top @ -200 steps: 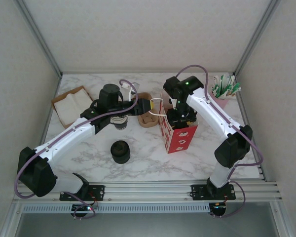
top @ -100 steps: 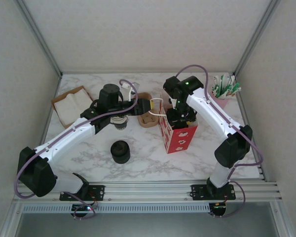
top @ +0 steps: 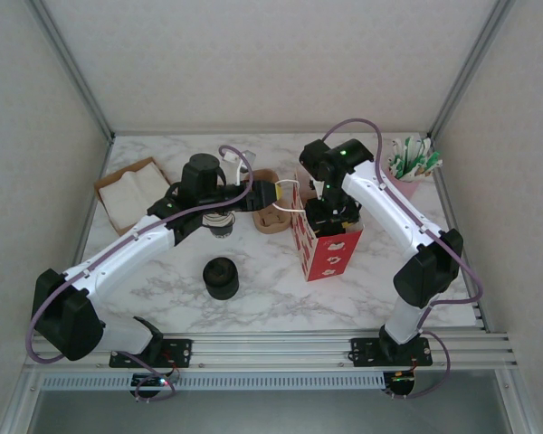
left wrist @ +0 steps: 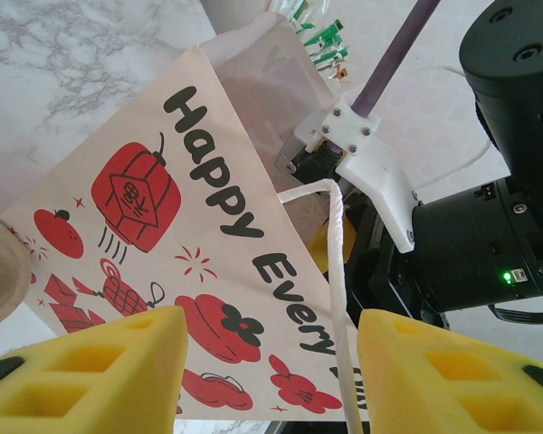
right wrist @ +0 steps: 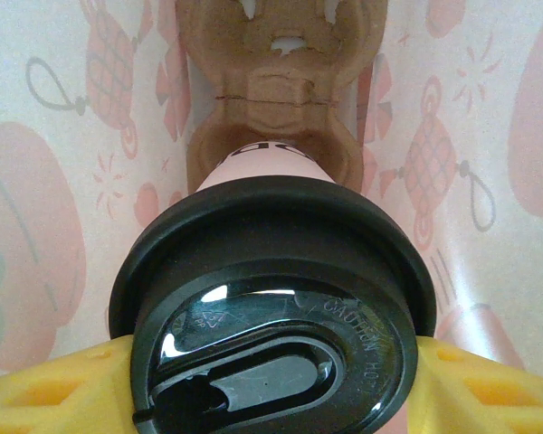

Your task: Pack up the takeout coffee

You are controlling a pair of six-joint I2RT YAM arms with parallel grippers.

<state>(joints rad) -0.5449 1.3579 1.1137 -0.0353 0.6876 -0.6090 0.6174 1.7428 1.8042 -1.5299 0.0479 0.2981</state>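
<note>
The takeout coffee (right wrist: 271, 298), a cream cup under a black lid, stands in a brown cardboard carrier (right wrist: 271, 108) inside the red-and-white bag (top: 328, 249). My right gripper (right wrist: 271, 393) reaches down into the bag mouth and is shut on the cup, one yellow finger (right wrist: 54, 389) pressed against each side of the lid. My left gripper (left wrist: 271, 371) hovers at the bag's left side, open, with the bag's white cord handle (left wrist: 339, 289) running between its fingers, close to the right one. The printed bag wall (left wrist: 208, 226) lies right beyond them.
A squat black lid stack (top: 221, 277) sits in front of the left arm. A lidless cup (top: 220, 224) and a second brown carrier (top: 270, 217) lie under it. A napkin tray (top: 131, 193) is far left; a pink cup of sachets (top: 412, 163) far right.
</note>
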